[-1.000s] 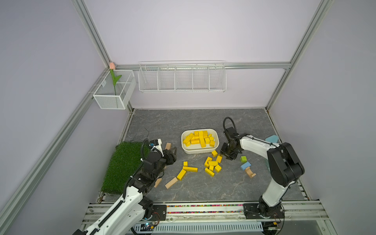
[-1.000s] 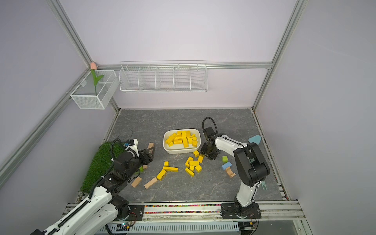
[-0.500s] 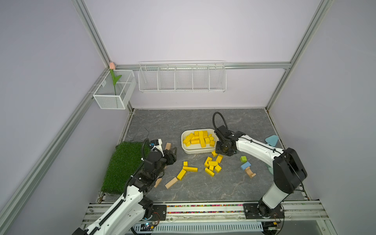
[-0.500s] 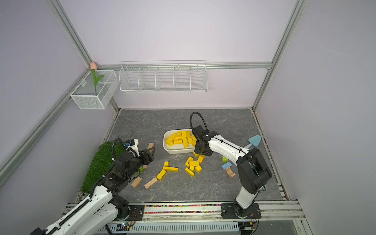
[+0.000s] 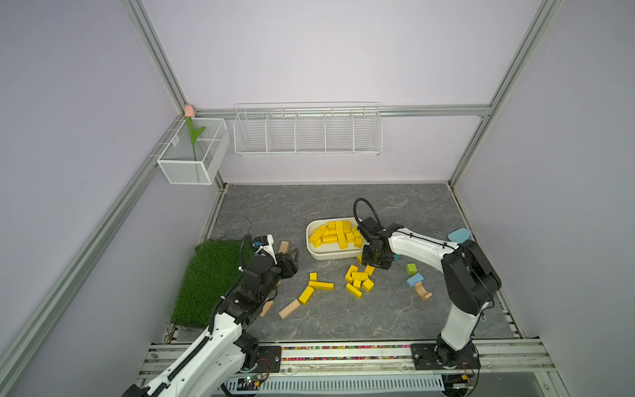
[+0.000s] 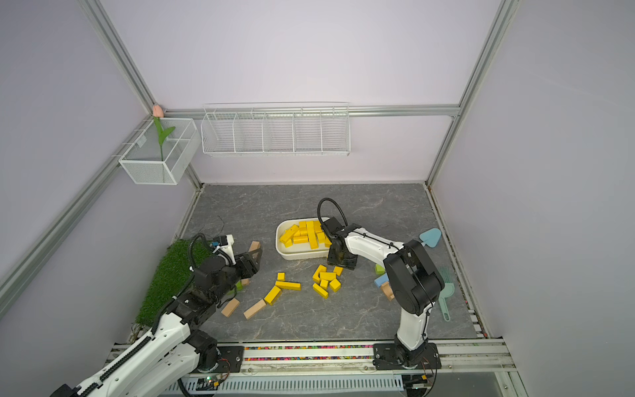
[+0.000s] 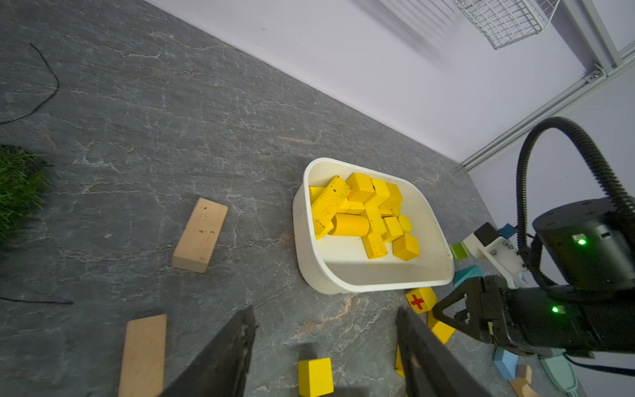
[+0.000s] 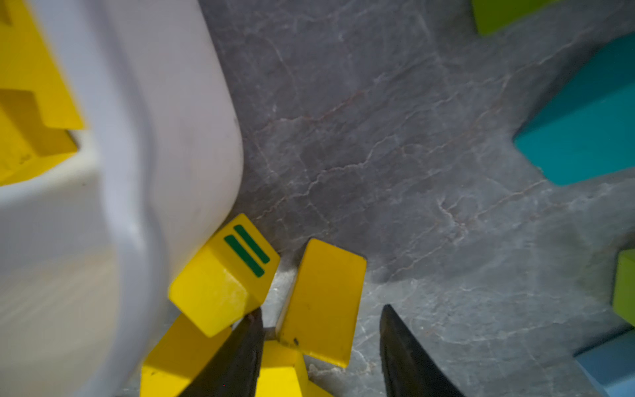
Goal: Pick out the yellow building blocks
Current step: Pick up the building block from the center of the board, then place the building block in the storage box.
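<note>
Right gripper is parted over a flat yellow block, lower centre; the striped cube could get clipped. Left gripper is spread, empty.

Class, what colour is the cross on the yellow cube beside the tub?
Red, on the yellow cube; left wrist view.

Bright, even overhead light, soft shadows; both top views bend at the edges; the tub blurs up close.
</note>
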{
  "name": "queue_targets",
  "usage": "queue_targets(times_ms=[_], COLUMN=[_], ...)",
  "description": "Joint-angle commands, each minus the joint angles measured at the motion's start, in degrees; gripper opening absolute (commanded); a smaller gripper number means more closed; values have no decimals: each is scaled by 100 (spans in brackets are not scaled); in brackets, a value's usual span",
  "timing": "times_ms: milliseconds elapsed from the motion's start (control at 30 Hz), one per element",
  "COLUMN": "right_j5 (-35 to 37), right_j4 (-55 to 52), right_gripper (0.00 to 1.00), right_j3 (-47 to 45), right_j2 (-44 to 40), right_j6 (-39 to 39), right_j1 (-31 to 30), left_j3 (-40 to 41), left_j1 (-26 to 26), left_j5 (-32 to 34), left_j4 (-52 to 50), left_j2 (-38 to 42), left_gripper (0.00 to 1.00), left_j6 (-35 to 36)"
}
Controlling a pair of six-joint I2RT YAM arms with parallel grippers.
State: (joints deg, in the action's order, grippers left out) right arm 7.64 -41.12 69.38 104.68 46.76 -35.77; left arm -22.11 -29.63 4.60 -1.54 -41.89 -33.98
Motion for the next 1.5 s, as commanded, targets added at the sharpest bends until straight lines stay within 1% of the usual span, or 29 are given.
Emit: queue_targets(times_ms=[0,200,233,467,500,667,867,967,1033,1233,1333,1467], right_j5=[-39,17,21,74,104,449,1185,1363,1279,673,406,169], right_j4=[-58,-71,-78,-157,-195,-471,-843,-716,-541,199,343,270], right_gripper=[54,44,39,37,33,32,32,32,32,32,32,32], right_j3=[-45,-101,-104,-101,-92,-35,209,326,428,717,1008,1516], right_j2=[70,18,2,-140,-181,-599,-1257,-1475,-1505,-1344,-1065,-531], right_j6=[150,181,176,167,159,136,-10,-249,-505,-1364,-1719,-2086], right_j1=[12,36,40,44,53,138,246,247,238,242,231,239], left_j3=[48,43,48,44,46,62,71,73,82,87,99,109], left_j1=[27,31,31,36,36,34,45,44,45,54,58,88], left_j5=[-9,-15,-15,-12,-19,-12,-22,-29,-29,-30,-42,-60], left_j4=[66,68,67,66,67,66,68,68,83,75,81,97], left_j2=[47,40,42,55,58,83,94,102,119,124,138,155], left_gripper=[67,67,67,67,67,67,67,67,67,67,67,68], left_j6=[-55,-56,-56,-56,-65,-63,-65,-67,-61,-74,-74,-80])
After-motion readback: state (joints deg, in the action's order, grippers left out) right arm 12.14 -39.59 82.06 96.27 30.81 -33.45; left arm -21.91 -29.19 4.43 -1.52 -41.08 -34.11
